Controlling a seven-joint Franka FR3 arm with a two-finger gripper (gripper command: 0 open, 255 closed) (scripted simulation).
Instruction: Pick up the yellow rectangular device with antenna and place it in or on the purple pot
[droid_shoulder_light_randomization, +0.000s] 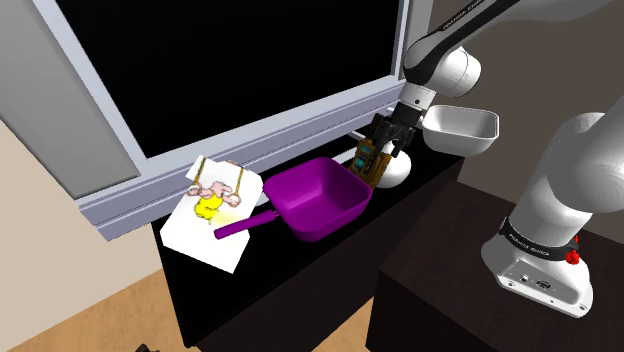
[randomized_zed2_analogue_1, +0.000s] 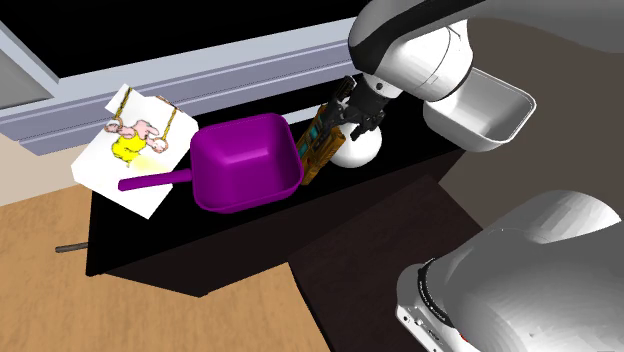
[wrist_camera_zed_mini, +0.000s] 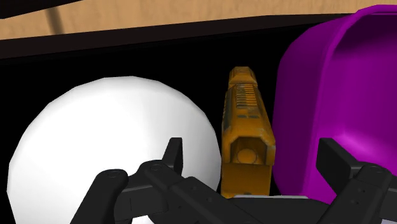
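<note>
The yellow-orange rectangular device (droid_shoulder_light_randomization: 367, 160) (randomized_zed2_analogue_1: 318, 146) leans on the black counter, wedged between the purple pot (droid_shoulder_light_randomization: 318, 196) (randomized_zed2_analogue_1: 245, 160) and a white ball (droid_shoulder_light_randomization: 393, 173) (randomized_zed2_analogue_1: 358, 151). My gripper (droid_shoulder_light_randomization: 393, 136) (randomized_zed2_analogue_1: 356, 112) hangs just above the device's upper end and is open. In the wrist view the device (wrist_camera_zed_mini: 245, 108) runs away from the gripper (wrist_camera_zed_mini: 252, 153), between its spread fingers, which do not touch it. The ball (wrist_camera_zed_mini: 108, 146) sits beside one finger and the pot's wall (wrist_camera_zed_mini: 343, 83) beside the other. The pot holds nothing and its handle points towards the shoulder view's left.
A white bowl (droid_shoulder_light_randomization: 462, 130) (randomized_zed2_analogue_1: 482, 108) is up in the air beyond the ball. A white sheet with a yellow and pink picture (droid_shoulder_light_randomization: 213, 212) (randomized_zed2_analogue_1: 128, 150) lies past the pot's handle. A grey window frame (droid_shoulder_light_randomization: 250, 140) runs along the counter's back, close behind the gripper.
</note>
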